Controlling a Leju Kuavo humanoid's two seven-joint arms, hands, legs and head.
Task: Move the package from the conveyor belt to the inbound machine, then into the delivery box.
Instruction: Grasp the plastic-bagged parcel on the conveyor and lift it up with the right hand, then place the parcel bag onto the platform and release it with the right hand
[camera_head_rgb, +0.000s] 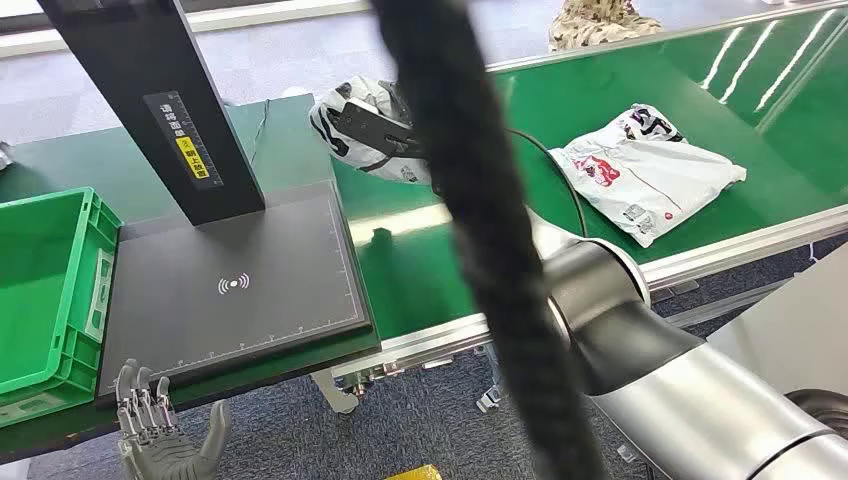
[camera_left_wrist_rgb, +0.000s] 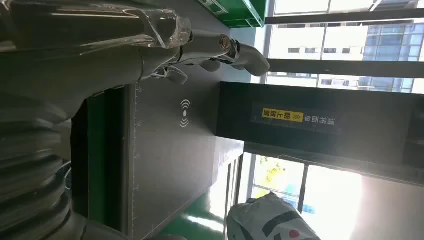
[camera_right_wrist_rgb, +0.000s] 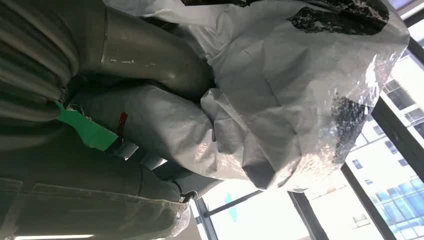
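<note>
Holding the package (camera_head_rgb: 372, 128) above the conveyor belt (camera_head_rgb: 560, 120), the right hand (camera_right_wrist_rgb: 145, 65) grips soft crinkled plastic; it looks light and slippery, best bunched. The left hand (camera_head_rgb: 160, 435) hangs open, empty.

A silver right arm (camera_head_rgb: 700, 400) with dark joint bands, a black braided cable (camera_head_rgb: 480, 200), and a grey left hand (camera_head_rgb: 160, 440).

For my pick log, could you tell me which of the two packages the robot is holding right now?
The package nearer the scanner, which the right hand grips. The other package lies flat on the belt, untouched.
</note>
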